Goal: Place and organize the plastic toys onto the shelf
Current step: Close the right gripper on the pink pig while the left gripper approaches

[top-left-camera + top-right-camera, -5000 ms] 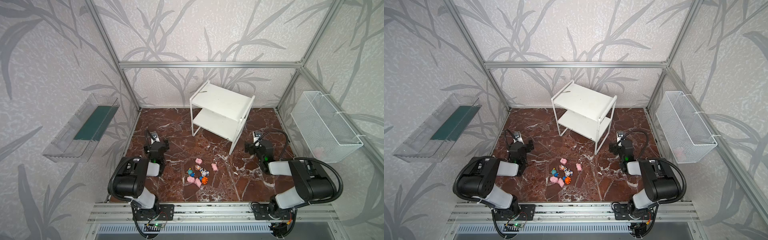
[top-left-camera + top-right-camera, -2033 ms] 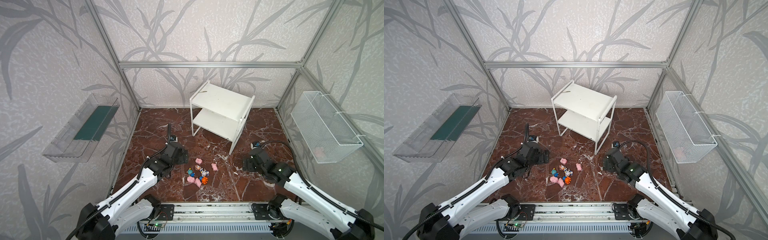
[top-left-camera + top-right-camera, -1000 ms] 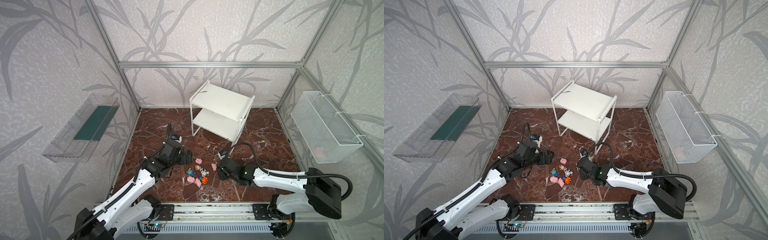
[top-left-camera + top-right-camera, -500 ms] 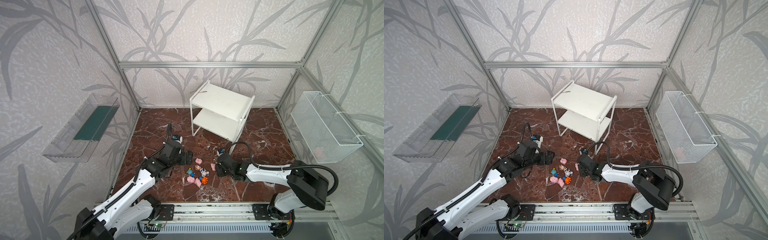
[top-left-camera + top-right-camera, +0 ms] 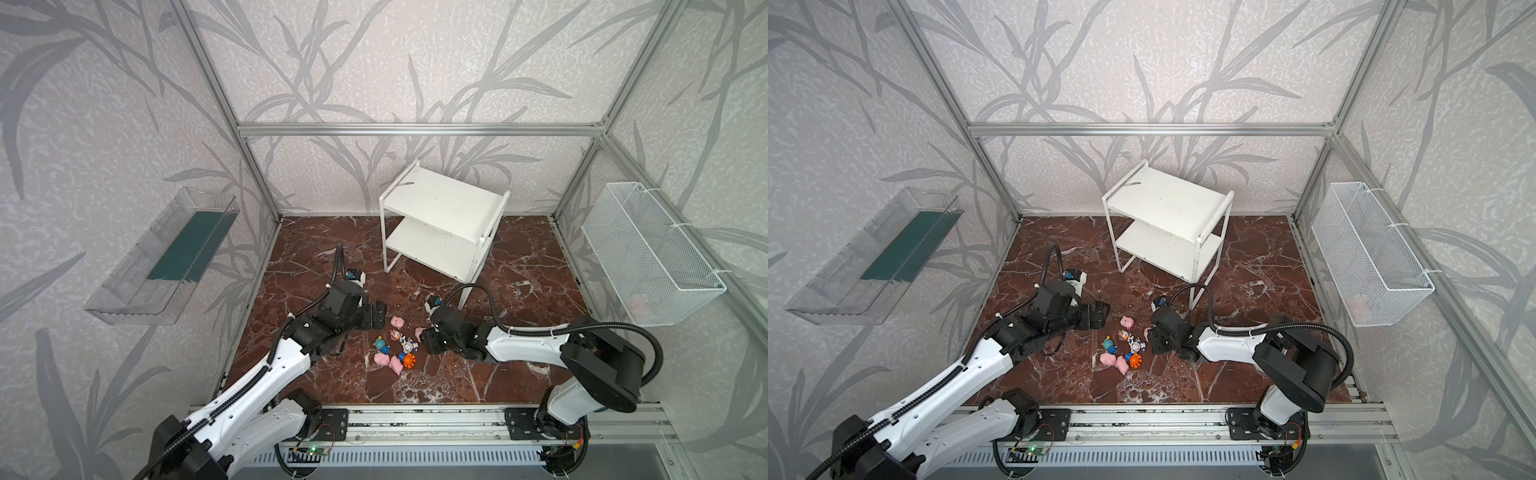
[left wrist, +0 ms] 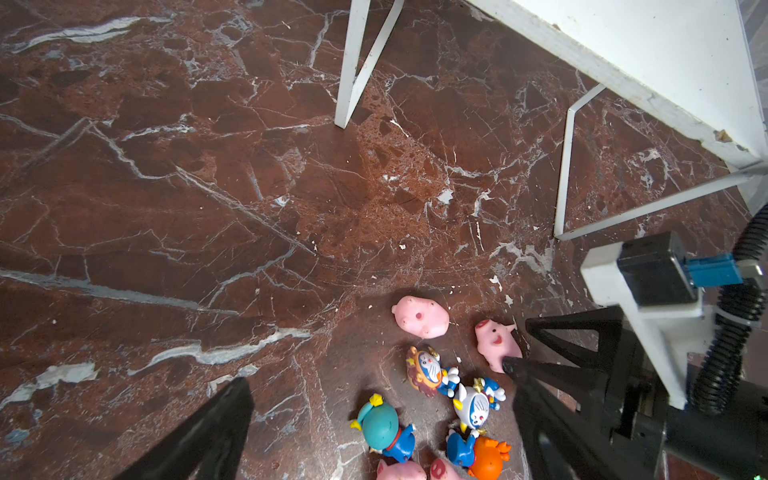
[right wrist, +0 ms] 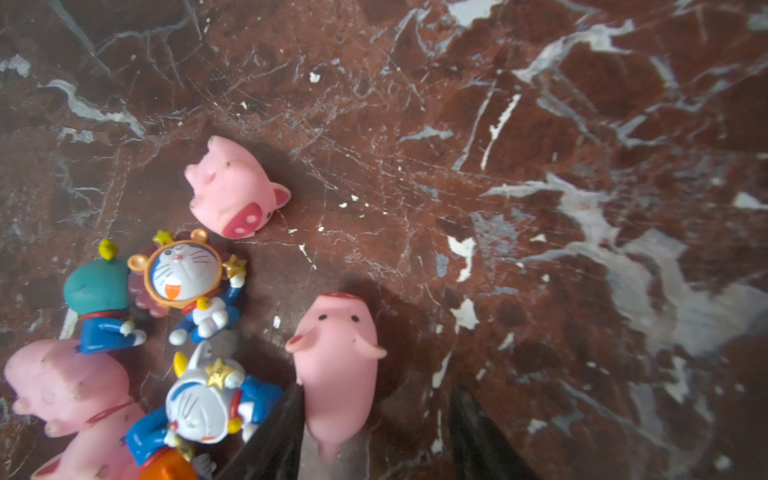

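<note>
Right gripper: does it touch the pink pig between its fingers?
Touching. Right wrist view: one finger of the right gripper meets the pig; the other stands clear.

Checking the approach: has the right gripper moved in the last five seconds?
Yes: the right gripper went left in a top view, from right of the shelf's front leg to a pink pig.

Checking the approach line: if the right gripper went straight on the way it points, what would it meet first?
The pink pig, lying partly between the right gripper's open jaws.
</note>
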You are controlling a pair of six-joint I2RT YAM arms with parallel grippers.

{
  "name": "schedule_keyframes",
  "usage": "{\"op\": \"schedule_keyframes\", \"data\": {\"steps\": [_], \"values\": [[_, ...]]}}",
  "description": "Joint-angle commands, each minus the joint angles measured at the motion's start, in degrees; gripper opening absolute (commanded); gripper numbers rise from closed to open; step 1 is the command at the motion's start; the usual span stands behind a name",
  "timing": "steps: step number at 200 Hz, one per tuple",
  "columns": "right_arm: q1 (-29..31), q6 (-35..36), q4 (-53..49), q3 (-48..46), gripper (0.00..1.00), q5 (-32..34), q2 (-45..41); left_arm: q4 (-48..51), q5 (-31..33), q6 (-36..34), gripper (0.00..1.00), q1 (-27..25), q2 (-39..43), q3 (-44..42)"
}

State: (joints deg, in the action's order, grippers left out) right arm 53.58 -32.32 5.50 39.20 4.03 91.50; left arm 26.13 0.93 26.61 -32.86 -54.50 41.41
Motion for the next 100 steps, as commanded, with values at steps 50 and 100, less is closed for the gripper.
{"op": "schedule_keyframes", "data": {"steps": [50, 100], "values": [[-0.3, 2.0, -0.9, 1.1, 0.40, -0.9, 2.3, -0.6, -0.2, -0.3, 0.99, 0.0, -0.5, -0.4], [-0.4, 10.1, 0.4, -2.5, 0.34, -3.4, -2.6, -2.5, -5.4, -1.7, 0.99, -0.1, -1.8, 0.6]]}}
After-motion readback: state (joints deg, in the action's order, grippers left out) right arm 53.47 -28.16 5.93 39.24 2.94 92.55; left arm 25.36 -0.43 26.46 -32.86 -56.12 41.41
